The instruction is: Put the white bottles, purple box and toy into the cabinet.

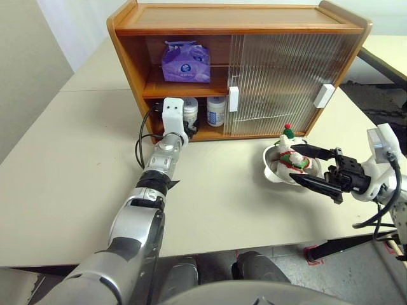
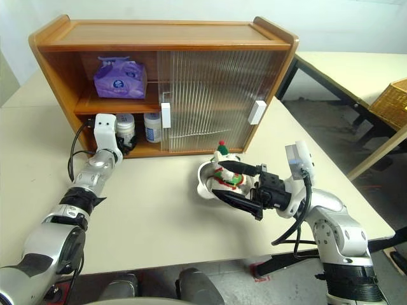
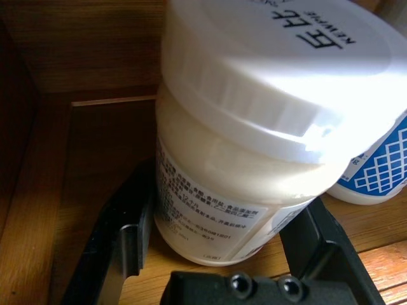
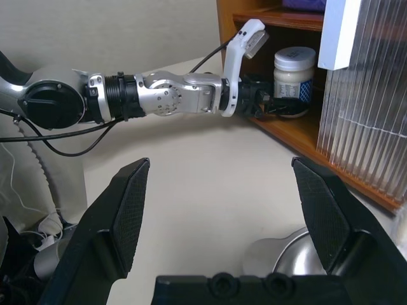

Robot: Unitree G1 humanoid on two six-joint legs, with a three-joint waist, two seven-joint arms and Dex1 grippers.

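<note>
Left wrist view: left gripper (image 3: 222,251) spread around white bottle (image 3: 254,140) on cabinet (image 1: 127,57) lower shelf. Head views: right gripper (image 1: 318,168) released beside toy (image 1: 291,152).

Glossy plastic bottle (image 3: 254,127), wooden cabinet (image 1: 235,19)

2 white bottles (image 1: 216,110) stand upright on the cabinet's (image 1: 235,25) lower shelf, 1 between the left gripper's (image 1: 186,122) fingers. The purple box (image 1: 186,62) sits a shelf above it. The toy (image 2: 224,173), in its tilted silver dish, lies beside the right gripper's (image 2: 237,184) spread fingers.
</note>
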